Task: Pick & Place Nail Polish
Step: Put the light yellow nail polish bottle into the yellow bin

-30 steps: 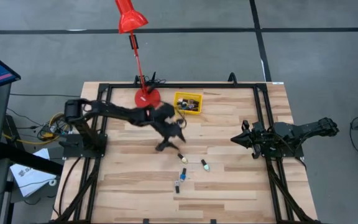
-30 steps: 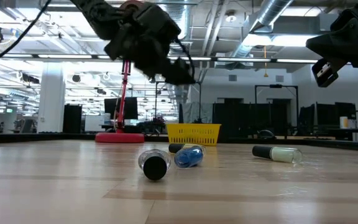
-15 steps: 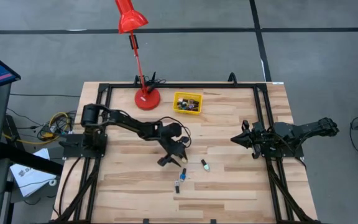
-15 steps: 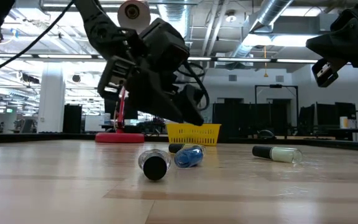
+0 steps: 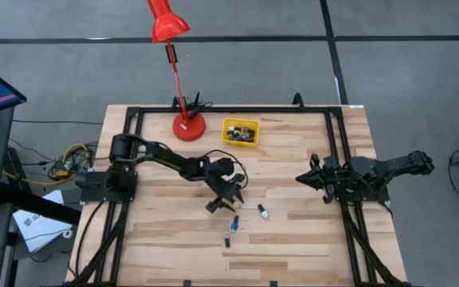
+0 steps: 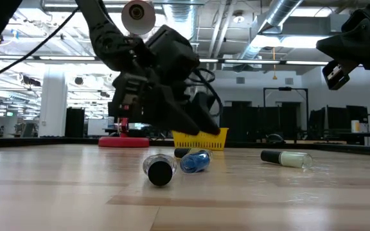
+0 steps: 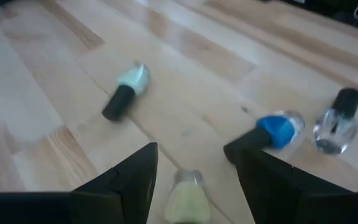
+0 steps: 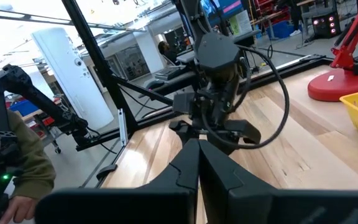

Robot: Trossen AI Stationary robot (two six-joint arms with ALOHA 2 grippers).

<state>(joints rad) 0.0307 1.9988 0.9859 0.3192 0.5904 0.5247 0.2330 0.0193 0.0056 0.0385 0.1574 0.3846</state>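
After swinging down from up near the bin a second earlier, hung just above the surface with the left claw (image 5: 223, 203), fingers (image 7: 129, 180) spread wide and gripping nothing. Straddled a pale yellowish nail polish bottle (image 7: 187, 194) lying flat between them, so judged ready to close for the next pick.

Beyond that, left three more bottles loose on the pale, grainy wood planks:
- blue one (image 5: 234, 222), glossy glass with a dark cap, near the claw
- clear one (image 7: 337, 121), rounded and see-through, just beside the blue
- pale green one (image 5: 262, 212), lying apart with a black cylinder cap

Farther back, showed a small square yellow bin (image 5: 225, 131) with slatted plastic walls, already holding several bottles.

Out at the right edge, kept the right claw (image 5: 304, 178) raised and idle, fingers pressed together, empty.
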